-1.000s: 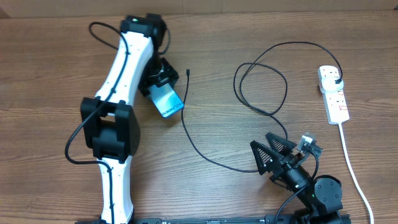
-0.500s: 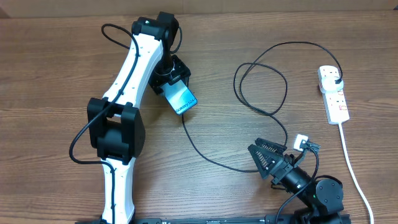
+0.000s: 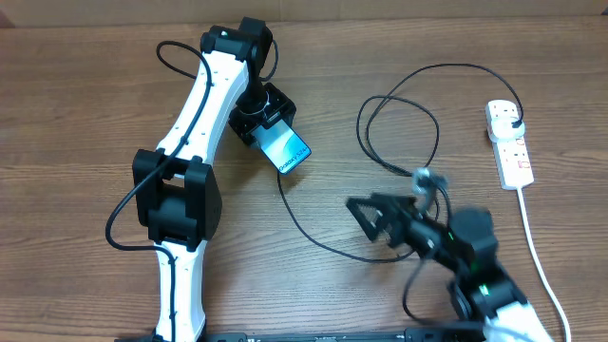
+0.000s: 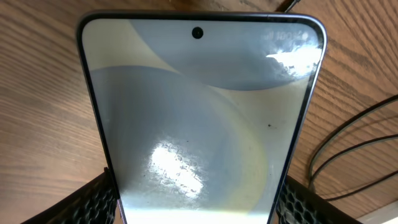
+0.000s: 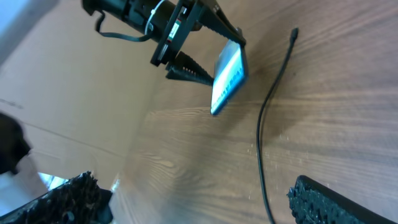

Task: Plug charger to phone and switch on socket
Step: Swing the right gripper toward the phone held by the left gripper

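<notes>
My left gripper (image 3: 264, 122) is shut on the phone (image 3: 288, 152) and holds it tilted above the table. In the left wrist view the phone (image 4: 199, 118) fills the frame between the jaws (image 4: 199, 208). The charger's black cable (image 3: 454, 65) loops from its plug in the socket (image 3: 511, 144) across the table to below the phone. In the right wrist view the cable (image 5: 266, 127) lies on the wood with its tip (image 5: 294, 31) beside the held phone (image 5: 227, 76). My right gripper (image 3: 366, 214) is open and empty, above the cable (image 5: 199, 199).
The socket's thick white cord (image 3: 538, 252) runs down the right side to the front edge. The left arm's white links (image 3: 190, 114) stretch across the left half of the table. Black cable strands (image 4: 351, 134) lie right of the phone.
The right arm has swung left and away from the front edge toward the table's middle, blurred. The left gripper has shifted the phone slightly right.
</notes>
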Motion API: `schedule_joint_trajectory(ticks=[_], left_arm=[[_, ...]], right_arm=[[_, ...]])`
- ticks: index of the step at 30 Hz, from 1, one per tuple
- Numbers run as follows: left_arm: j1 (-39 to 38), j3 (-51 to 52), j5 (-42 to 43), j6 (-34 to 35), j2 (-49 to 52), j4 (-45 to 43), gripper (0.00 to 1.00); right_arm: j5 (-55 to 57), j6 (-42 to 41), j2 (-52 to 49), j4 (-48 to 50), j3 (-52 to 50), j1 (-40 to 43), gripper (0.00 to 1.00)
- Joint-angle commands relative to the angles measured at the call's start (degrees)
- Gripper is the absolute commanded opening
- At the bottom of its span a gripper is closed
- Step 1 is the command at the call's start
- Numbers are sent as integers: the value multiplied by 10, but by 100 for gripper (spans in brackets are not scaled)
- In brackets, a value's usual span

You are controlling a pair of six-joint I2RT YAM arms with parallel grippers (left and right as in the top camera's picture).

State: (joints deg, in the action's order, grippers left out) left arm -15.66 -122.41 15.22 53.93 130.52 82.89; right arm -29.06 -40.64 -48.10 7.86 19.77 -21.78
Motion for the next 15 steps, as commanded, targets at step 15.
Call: schedule_joint_trajectory(ticks=[15], left_arm=[[3,-17,86,50,-8,9,4]], right_arm=[[21,20,-433,135,225,-69,100]])
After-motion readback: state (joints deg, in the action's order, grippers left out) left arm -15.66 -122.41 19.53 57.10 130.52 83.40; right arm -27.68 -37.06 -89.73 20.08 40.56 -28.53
